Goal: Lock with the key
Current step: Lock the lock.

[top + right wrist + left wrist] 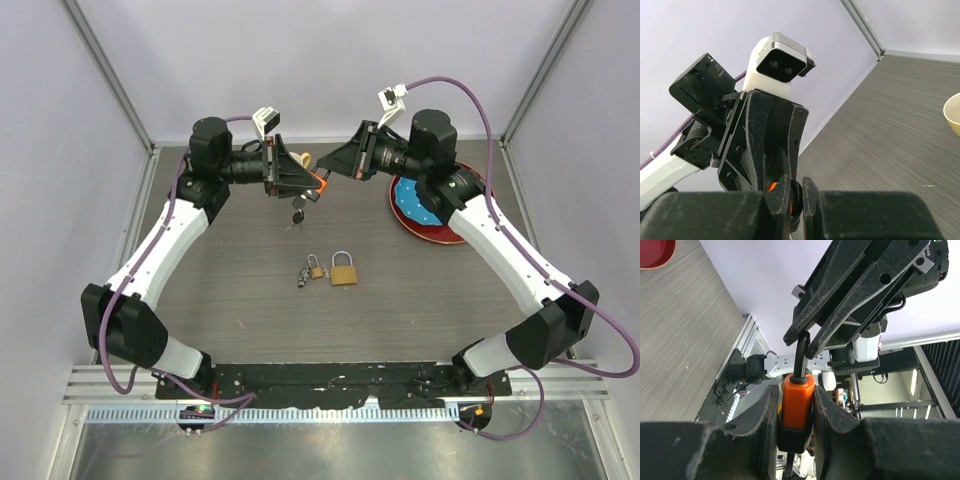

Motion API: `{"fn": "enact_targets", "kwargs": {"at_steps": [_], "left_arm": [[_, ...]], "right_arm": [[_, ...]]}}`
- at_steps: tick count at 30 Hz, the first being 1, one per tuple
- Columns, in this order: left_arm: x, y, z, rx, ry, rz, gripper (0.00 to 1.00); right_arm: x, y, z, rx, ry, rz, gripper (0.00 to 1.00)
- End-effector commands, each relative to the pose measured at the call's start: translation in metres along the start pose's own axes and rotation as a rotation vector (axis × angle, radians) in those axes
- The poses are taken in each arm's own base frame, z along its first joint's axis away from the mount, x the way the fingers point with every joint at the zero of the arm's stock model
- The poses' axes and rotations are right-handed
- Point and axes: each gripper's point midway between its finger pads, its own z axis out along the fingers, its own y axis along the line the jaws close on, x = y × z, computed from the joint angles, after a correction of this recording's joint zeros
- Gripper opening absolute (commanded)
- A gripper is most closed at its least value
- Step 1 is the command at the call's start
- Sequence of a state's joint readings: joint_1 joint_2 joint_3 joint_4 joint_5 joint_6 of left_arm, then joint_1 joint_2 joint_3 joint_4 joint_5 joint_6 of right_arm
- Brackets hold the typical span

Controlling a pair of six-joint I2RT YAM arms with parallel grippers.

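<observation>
L claw point(796, 396) round boxy orange padlock point(798, 407)

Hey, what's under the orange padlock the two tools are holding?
A small dark key bunch dangles below the orange padlock, above the table. A key is inserted in the lock's underside.

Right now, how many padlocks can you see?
3. One orange padlock is up in the left gripper; a small brass padlock and a bigger brass padlock lie side by side on the table.
</observation>
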State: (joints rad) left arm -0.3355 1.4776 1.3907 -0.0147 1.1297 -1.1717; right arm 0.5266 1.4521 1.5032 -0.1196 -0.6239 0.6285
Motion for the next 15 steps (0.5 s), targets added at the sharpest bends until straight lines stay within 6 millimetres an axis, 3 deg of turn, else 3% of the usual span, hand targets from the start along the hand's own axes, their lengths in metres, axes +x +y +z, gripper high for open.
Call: {"fn": "enact_targets", "kwargs": {"at_steps": [1,7,11,15], "left_arm": [[-0.089,-0.021,0.001,-0.094,-0.432,0.176,0.0],[-0.097,-0.016,0.004,-0.092,-0.444,0.162,0.0],[-0.106,-0.005,0.004,-0.125,-0.471,0.146,0.0],[-0.114,-0.002,0.001,-0.129,-0.497,0.152,0.0]], "right_arm": [[0.125,0.081,-0.012,-0.301,0.492,0.171,0.02],[0.122,0.102,-0.011,-0.369,0.491,0.19,0.02],[0.133,0.117,-0.011,-0.407,0.529,0.204,0.02],[0.144,0.116,-0.012,-0.392,0.563,0.209,0.02]]}}
